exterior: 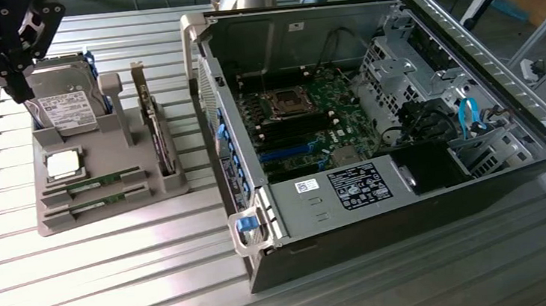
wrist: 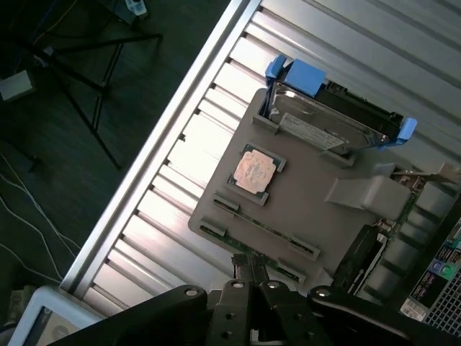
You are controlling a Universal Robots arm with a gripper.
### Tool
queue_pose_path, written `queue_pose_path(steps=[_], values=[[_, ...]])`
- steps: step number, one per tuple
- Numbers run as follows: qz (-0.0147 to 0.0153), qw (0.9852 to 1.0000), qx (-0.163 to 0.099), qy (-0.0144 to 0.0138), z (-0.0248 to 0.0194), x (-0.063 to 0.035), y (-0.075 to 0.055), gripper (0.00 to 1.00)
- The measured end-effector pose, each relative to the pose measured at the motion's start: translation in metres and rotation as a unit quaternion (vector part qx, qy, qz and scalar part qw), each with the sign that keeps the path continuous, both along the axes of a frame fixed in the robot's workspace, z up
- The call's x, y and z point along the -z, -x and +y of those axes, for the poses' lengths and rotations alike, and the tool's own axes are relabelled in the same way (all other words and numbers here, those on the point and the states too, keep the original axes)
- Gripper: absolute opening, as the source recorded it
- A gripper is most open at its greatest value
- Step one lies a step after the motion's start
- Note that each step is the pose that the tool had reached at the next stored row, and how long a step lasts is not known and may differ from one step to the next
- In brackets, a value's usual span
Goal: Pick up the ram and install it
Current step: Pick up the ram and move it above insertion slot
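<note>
Two ram sticks, thin and green, lie side by side in slots at the near end of a grey holder tray (exterior: 119, 215): one ram stick (exterior: 93, 185) and a second ram stick (exterior: 92, 205). In the wrist view a ram stick (wrist: 263, 227) lies between grey clips, just ahead of my fingertips. My gripper (exterior: 21, 93) hangs above the tray's far end by the hard drive, well above the sticks. The gripper (wrist: 248, 268) is shut, with nothing held between its fingers.
The tray also holds a hard drive (exterior: 68, 106) with blue rails, a square silver processor (exterior: 61, 164) and an upright expansion card (exterior: 155, 127). An open computer case (exterior: 477, 186) lies at the exterior view's right, its motherboard (exterior: 311, 123) exposed. The table (exterior: 115, 281) is ribbed metal.
</note>
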State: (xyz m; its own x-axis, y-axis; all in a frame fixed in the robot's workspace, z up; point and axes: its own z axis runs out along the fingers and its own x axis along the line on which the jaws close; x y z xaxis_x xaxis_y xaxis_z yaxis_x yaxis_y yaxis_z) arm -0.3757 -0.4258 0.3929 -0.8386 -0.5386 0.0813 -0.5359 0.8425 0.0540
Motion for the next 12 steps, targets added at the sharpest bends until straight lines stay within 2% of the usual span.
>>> queue_pose_path(steps=[4,11,12], values=[[0.0008,0.9999,-0.014,-0.0023,0.0001,0.0000,0.0000,0.11],[0.0027,0.9992,-0.037,-0.0102,0.0001,0.0000,0.0000,0.11],[0.0029,0.9991,-0.041,-0.0106,0.0001,0.0000,0.0000,0.11]])
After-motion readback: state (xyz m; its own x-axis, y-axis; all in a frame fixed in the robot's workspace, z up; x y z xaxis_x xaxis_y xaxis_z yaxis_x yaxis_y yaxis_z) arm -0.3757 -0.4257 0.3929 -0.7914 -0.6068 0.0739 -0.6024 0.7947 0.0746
